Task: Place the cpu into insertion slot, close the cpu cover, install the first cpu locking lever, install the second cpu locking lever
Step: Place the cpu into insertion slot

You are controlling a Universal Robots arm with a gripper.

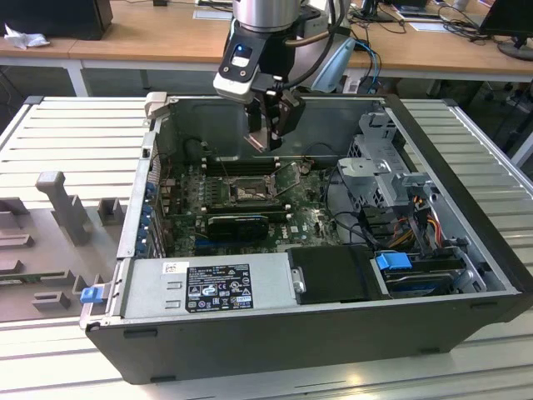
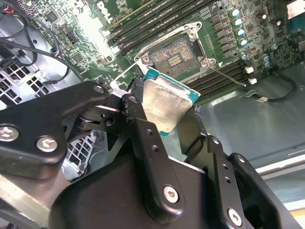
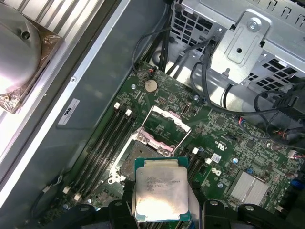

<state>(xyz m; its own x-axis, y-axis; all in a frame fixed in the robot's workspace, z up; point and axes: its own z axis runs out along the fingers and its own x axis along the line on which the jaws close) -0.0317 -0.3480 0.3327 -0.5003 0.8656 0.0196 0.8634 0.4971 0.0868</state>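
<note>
I hold the cpu (image 3: 161, 188) between my two fingers (image 2: 143, 138). They are set wide on two opposite edges of it, so its metal top stays free. In the exterior view my gripper (image 1: 268, 137) hangs in the air inside the open computer case (image 1: 466, 208), toward its far wall and over the long memory slots (image 1: 237, 164). The insertion slot (image 1: 247, 190) lies below me and a little nearer, well apart from the chip. The cpu cover (image 3: 171, 119) stands lifted on its hinge, so the pin field is open to me. Nothing is placed yet.

To do this step well, I think the chip must arrive exactly over the dark frame, lying flat and with its edges parallel to the frame edges. Then it should go down straight and slowly, without any sliding, because the pins look fine and I judge they would bend easily. I should also keep away from the raised cover and from the thin lever (image 2: 228, 76) beside the slot.

The chip is square, so it has no real long axis. Its silvery top faces up toward my wrist and its pin side faces the motherboard (image 1: 312, 221). In the exterior view it seems somewhat tilted, but how much I cannot tell. In the first wrist view its edges look a little turned against the slot frame, so I judge some rotation is needed.
</note>
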